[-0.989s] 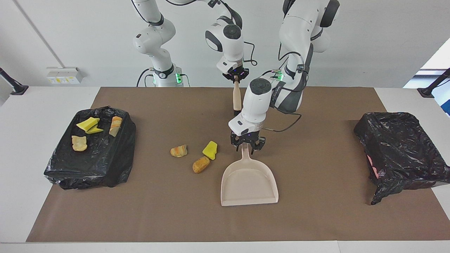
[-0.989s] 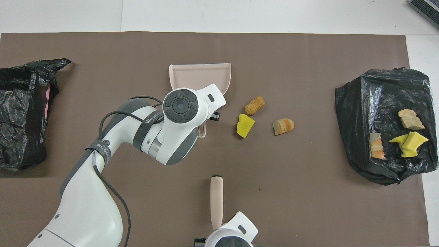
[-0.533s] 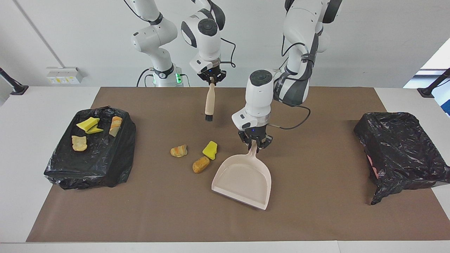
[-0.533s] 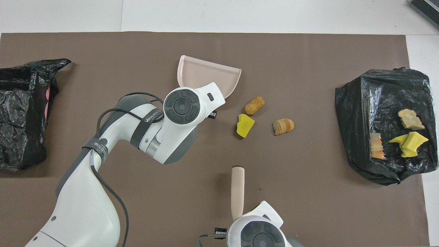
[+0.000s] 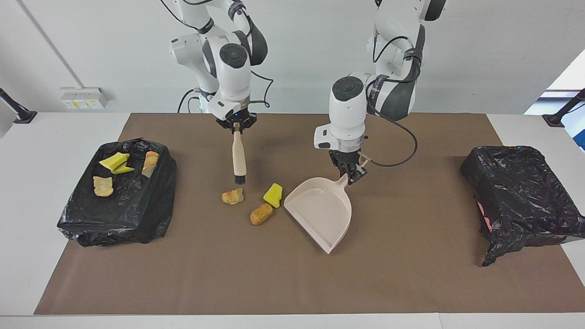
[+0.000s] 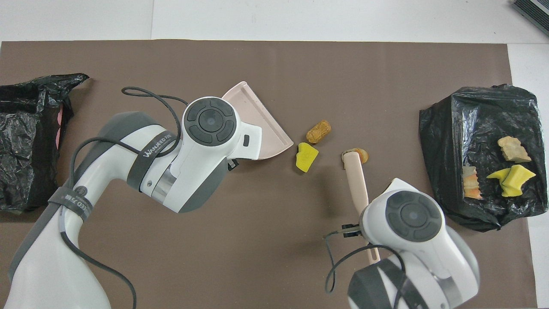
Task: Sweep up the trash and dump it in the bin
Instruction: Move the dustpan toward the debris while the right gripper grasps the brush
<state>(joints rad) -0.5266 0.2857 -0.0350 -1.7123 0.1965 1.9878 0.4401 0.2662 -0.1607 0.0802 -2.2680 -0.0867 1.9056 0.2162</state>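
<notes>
Right gripper (image 5: 236, 128) clenched on brush (image 5: 238, 159), bristles down over striped lump (image 5: 232, 196); left gripper (image 5: 351, 177) clamping dustpan (image 5: 321, 211), mouth toward three trash lumps mid-mat (image 5: 411, 283), yellow chunk (image 5: 273, 195) just beside lip.

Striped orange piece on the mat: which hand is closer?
Right. The right hand hangs just short of the striped orange piece, its brush pointing down at it. The left hand grips the dustpan, toward the left arm's end.
</notes>
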